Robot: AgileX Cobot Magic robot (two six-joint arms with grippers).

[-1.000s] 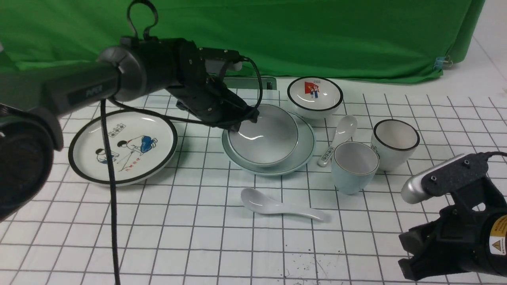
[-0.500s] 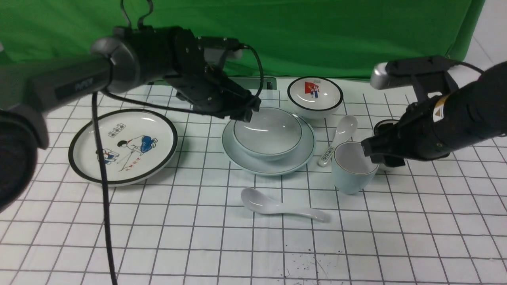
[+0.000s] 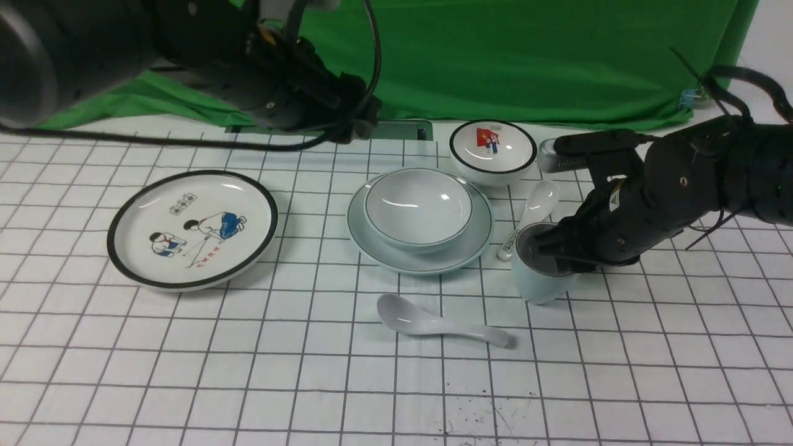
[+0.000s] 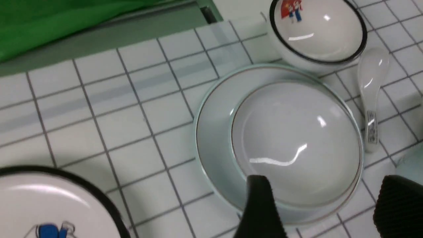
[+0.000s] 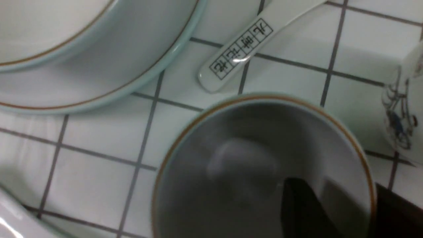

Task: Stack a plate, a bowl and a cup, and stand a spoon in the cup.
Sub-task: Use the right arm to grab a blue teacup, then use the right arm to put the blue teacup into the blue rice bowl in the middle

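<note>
The pale blue-green bowl (image 3: 418,207) sits level in the matching plate (image 3: 477,238) at mid table. My left gripper (image 3: 358,127) hangs above and behind them, open and holding nothing; the left wrist view shows its fingertips (image 4: 261,205) spread wide over the bowl (image 4: 297,142). The pale cup (image 3: 536,282) stands right of the plate. My right gripper (image 3: 557,254) straddles its right wall, with one finger inside the cup (image 5: 244,158) and the other outside at the rim. The jaws are narrow, but it is unclear whether they pinch the wall. The plain white spoon (image 3: 433,322) lies in front of the plate.
A black-rimmed picture plate (image 3: 192,229) lies at the left. A black-rimmed bowl (image 3: 492,152) stands behind the plate, and a printed spoon (image 3: 536,207) lies between plate and cup. A picture cup (image 5: 406,109) stands close beside the right gripper. Green cloth (image 3: 495,56) closes off the back.
My left gripper let go of the bowl's rim, opened and rose back to the left; the bowl settled flat. The right arm came in from the near right, opened a little wider and dipped a finger into the cup.
</note>
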